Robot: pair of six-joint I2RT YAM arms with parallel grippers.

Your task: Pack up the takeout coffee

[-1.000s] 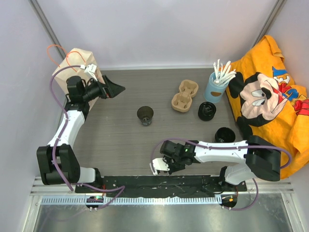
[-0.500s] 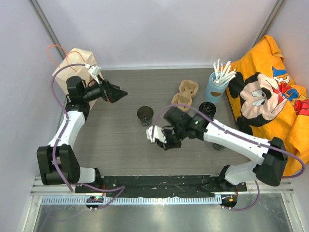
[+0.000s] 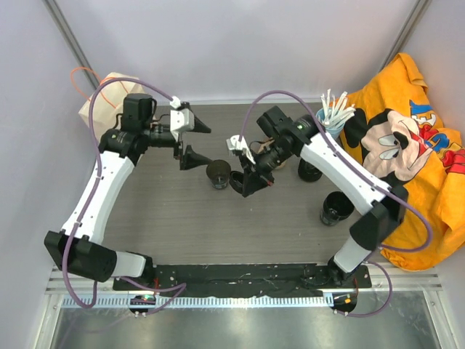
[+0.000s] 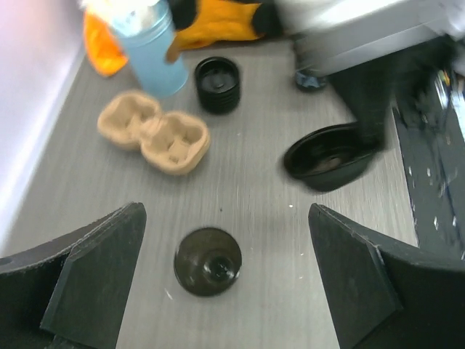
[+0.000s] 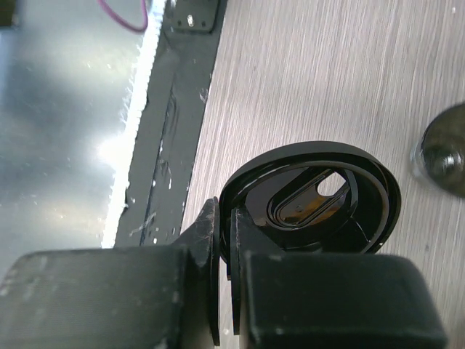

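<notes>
The takeout coffee, a small round black cup (image 3: 218, 173) with a dark inside, stands upright mid-table. In the left wrist view the cup (image 4: 208, 261) lies below and between my spread fingers. My left gripper (image 3: 197, 139) is open and empty just left of the cup; it also shows in its own view (image 4: 227, 240). My right gripper (image 3: 251, 178) is shut on a black lid (image 5: 312, 196) with a sip hole, pinching its rim just right of the cup. The lid also shows in the left wrist view (image 4: 328, 155). The cardboard carrier (image 4: 154, 132) lies empty behind.
A blue cup of white stirrers (image 3: 325, 131) stands at the back right beside the carrier (image 3: 278, 144). A stack of black lids (image 4: 217, 83) sits near it, and a black cup (image 3: 336, 206) farther right. An orange cartoon cloth (image 3: 407, 145) covers the right side. A paper bag (image 3: 109, 94) stands back left.
My right arm swung from the front edge up to the middle with the lid, stopping beside the cup. My left arm moved right toward the cup, jaws open.
</notes>
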